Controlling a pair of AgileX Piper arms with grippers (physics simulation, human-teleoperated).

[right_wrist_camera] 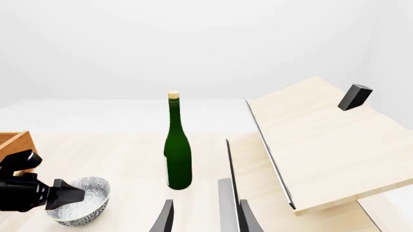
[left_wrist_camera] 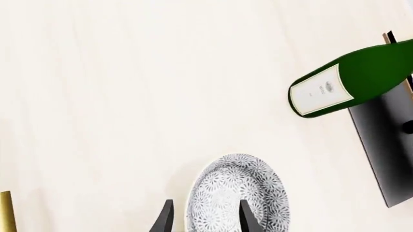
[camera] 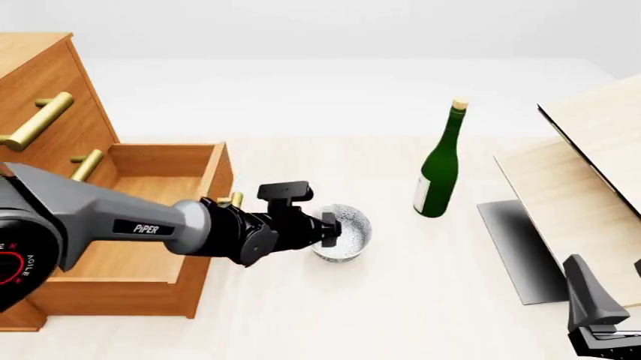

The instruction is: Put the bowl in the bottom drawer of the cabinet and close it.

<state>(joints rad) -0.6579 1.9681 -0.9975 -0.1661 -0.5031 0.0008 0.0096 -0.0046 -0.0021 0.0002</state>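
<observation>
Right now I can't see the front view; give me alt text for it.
The left gripper reaches over the rim of the speckled bowl on the table, beside the open bottom drawer of the wooden cabinet. A green bottle stands upright farther right.

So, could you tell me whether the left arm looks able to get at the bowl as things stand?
Probably yes: the left gripper is already at the bowl, its fingers straddling the rim, with nothing between them.

Bowl [left_wrist_camera: 237, 193] cut off at frame edge, cabinet [camera: 40, 97] cropped at left, bottle [left_wrist_camera: 351, 77] neck out of frame
</observation>
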